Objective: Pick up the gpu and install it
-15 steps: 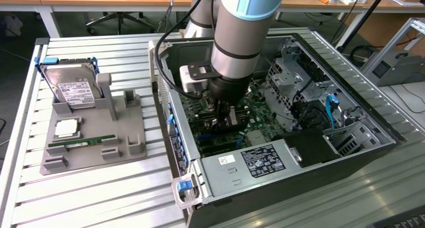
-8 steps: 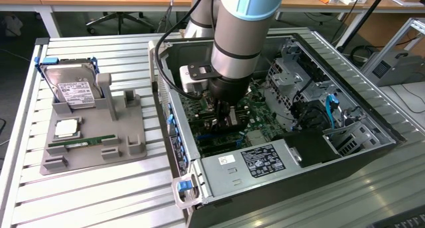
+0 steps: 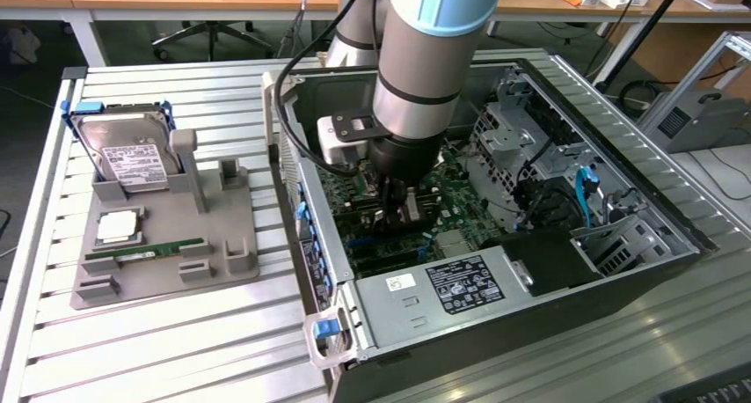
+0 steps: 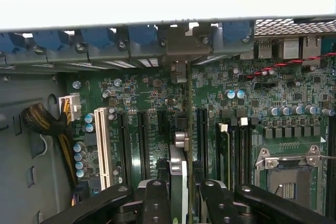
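My black two-fingered gripper (image 4: 181,195) is down inside the open dark metal computer case (image 3: 657,211), clamped on the gpu (image 4: 177,179), a thin card seen edge-on with a silver metal bracket end. The card stands upright between my fingers (image 4: 156,203), over the long black expansion slots of the green motherboard (image 4: 252,103).

From the case, at nine o'clock in the exterior view, a grey plastic parts tray (image 3: 153,280) holds a boxy silver hard drive (image 3: 132,161) with a white label, a narrow green RAM stick (image 3: 143,252) and a square silver processor (image 3: 120,228). The black-and-white label on the power supply (image 3: 463,284) is too small to read.
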